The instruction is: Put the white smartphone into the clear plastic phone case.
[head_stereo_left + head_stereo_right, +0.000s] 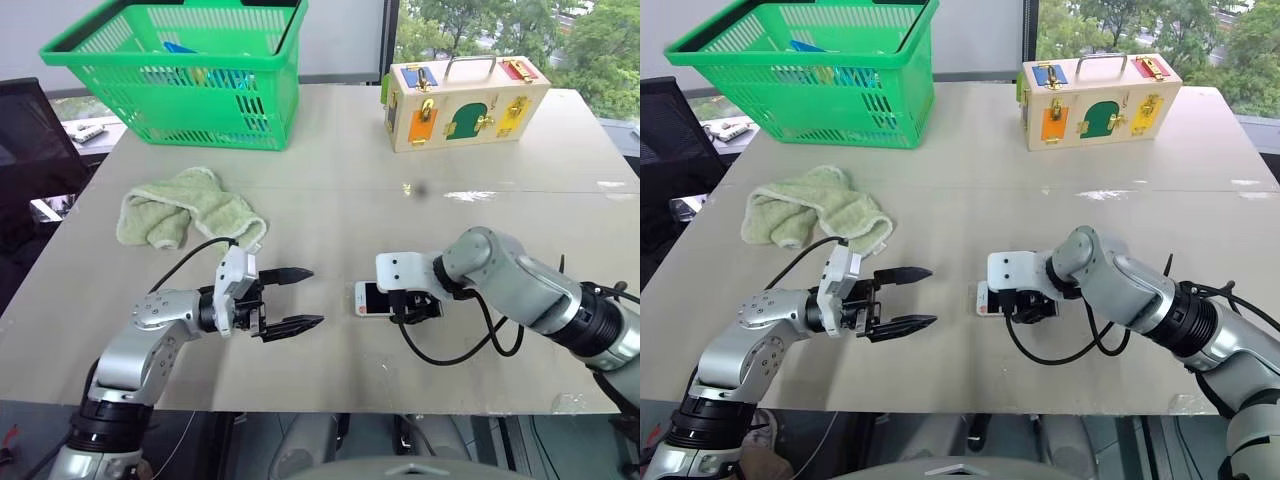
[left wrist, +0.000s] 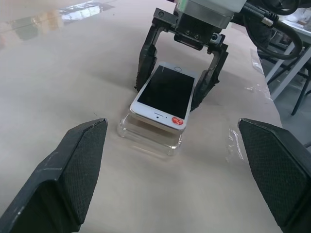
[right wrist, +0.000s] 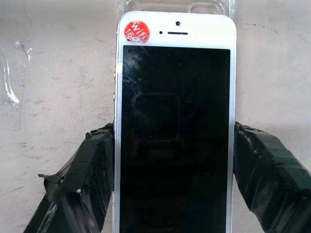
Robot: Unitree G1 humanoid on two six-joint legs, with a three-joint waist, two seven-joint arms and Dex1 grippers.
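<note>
Pale beige-grey table (image 1: 330,200) fills the scene, with windows and trees behind its far edge. At the far left stands a green plastic basket (image 1: 180,70), at the far right a wooden latch box (image 1: 465,100) with coloured doors, and a crumpled light-green towel (image 1: 185,210) lies nearer on the left.

Near the front edge, the white smartphone (image 2: 165,97) lies screen up, a red sticker at its top corner, partly on top of the clear plastic phone case (image 2: 148,136), not seated flush in it. The right gripper (image 2: 177,82) points steeply down with its two black fingers (image 3: 92,165) against the phone's long sides, clamped on it.

The left gripper (image 1: 290,298) hovers just beside the phone to its left, pointing toward it, its fingers spread wide and holding nothing.
</note>
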